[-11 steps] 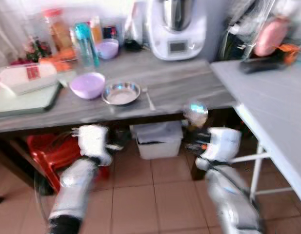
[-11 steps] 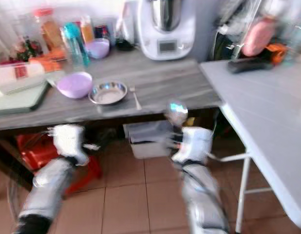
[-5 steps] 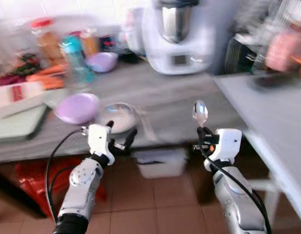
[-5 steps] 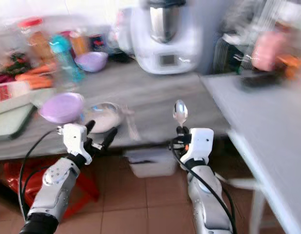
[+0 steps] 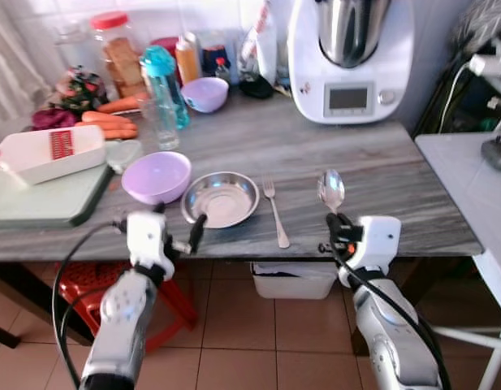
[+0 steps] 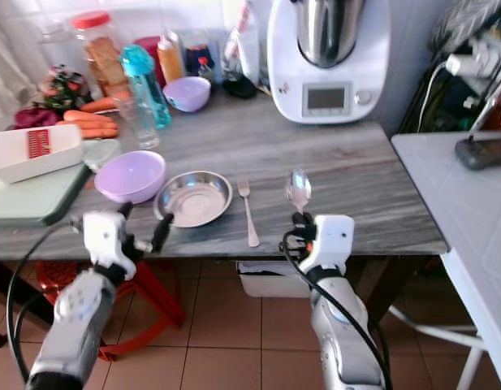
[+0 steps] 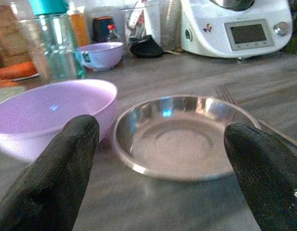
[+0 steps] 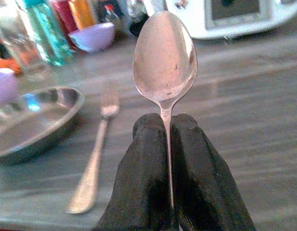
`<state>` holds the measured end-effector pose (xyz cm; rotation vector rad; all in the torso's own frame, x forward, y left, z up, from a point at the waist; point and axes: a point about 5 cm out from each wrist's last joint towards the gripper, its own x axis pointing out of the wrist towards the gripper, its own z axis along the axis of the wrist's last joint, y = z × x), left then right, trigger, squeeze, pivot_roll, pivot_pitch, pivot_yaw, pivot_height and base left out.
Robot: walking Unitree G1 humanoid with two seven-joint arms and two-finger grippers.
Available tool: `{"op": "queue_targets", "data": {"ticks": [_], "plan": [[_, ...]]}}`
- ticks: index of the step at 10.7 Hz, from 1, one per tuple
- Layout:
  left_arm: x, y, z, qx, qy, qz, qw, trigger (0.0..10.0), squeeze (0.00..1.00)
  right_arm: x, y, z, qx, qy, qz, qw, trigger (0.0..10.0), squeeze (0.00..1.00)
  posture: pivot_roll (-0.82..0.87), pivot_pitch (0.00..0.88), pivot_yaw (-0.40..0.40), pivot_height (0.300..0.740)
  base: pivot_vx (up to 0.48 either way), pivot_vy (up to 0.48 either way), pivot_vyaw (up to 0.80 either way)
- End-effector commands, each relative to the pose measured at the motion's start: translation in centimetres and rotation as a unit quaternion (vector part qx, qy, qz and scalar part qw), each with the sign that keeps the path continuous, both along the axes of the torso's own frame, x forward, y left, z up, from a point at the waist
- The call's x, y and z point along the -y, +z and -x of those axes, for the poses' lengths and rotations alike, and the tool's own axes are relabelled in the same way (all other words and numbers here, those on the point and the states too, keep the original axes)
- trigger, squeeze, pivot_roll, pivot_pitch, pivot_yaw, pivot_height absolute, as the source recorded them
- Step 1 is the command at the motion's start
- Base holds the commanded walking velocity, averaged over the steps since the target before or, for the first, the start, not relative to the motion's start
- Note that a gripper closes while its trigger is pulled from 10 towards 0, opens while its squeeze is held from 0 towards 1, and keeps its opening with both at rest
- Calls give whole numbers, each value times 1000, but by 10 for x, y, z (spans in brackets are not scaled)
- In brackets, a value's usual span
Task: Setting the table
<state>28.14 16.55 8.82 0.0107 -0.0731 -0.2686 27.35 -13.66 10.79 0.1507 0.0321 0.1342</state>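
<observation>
spoon (image 8: 165, 57) handle hidden between right hand (image 8: 166, 144) fingers, white side table (image 5: 469, 175) cropped

I see the grey worktop (image 5: 372, 162): steel dish (image 5: 221, 198) and fork (image 5: 274, 213) near its front edge, lilac bowl (image 5: 156, 176) touching the dish, mixer (image 5: 350, 57) at the back edge.
</observation>
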Motion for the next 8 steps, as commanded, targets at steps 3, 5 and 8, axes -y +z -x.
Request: {"op": "queue_targets", "data": {"ticks": [3, 5, 8], "plan": [[-6, -2, 13, -7, -30, -26, 999, 10000, 0, -1, 5, -1, 6, 10, 4, 1000, 10000, 0, 15, 10, 78, 740, 0, 0, 0], [-4, -8, 25, -29, -100, -28, 994, 10000, 0, 10, 6, -7, -5, 5, 18, 1000, 10000, 0, 16, 29, 78, 740, 0, 0, 0], [-4, -10, 36, -54, -163, -23, 985, 10000, 0, 25, 8, -29, -33, 18, 37, 999, 10000, 0, 25, 55, 77, 740, 0, 0, 0]]}}
